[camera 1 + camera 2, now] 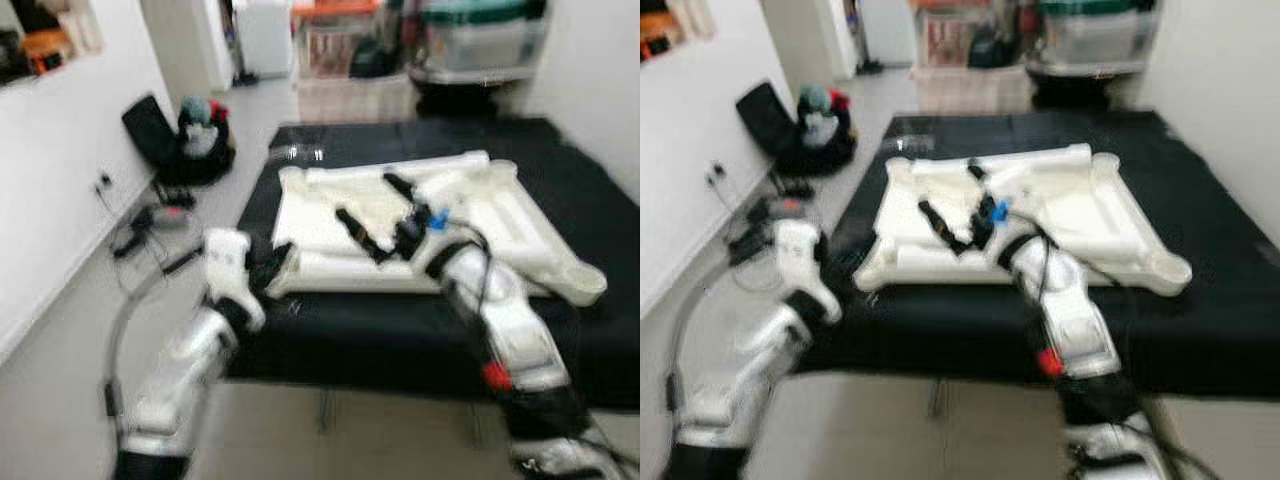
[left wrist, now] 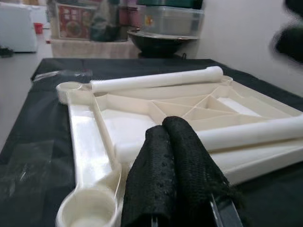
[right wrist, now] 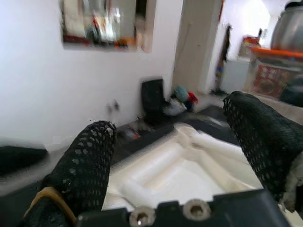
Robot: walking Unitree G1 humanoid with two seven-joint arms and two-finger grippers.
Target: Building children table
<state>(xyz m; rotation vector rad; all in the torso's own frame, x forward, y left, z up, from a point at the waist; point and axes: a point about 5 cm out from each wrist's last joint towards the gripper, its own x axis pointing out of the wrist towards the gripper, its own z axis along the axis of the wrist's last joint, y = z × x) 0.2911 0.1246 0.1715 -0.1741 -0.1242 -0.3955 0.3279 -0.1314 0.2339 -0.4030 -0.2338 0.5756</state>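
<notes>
your cream plastic tabletop (image 1: 330, 215) lies upside down on the black-covered worktop (image 1: 560, 180), ribs facing up, with a round leg socket at each corner. one white leg tube (image 1: 400, 170) rests along the far edge of the tabletop, and a second leg tube (image 1: 350, 270) lies along the near edge, closest to you. your right claw (image 1: 368, 213) hovers over the middle of the tabletop with its two black fingers (image 3: 85, 165) spread wide and nothing between them; the right wrist view looks past them toward the white wall and the dark bag on the floor. your left claw (image 1: 278, 262) is at the near left corner of the tabletop, by the end of the near leg tube; in the left wrist view its fingers (image 2: 175, 175) are pressed together with nothing held, pointing over the near tube and the ribbed underside, with a corner socket (image 2: 87, 213) just beside them. the head views are blurred, so you cannot tell whether the left claw actually touches the plastic. a black bag (image 1: 150, 130) with colourful items leans by the wall on your left, cables (image 1: 145, 225) trail on the floor near it, and clear storage boxes (image 1: 480, 40) stand beyond the far end of the worktop.
</notes>
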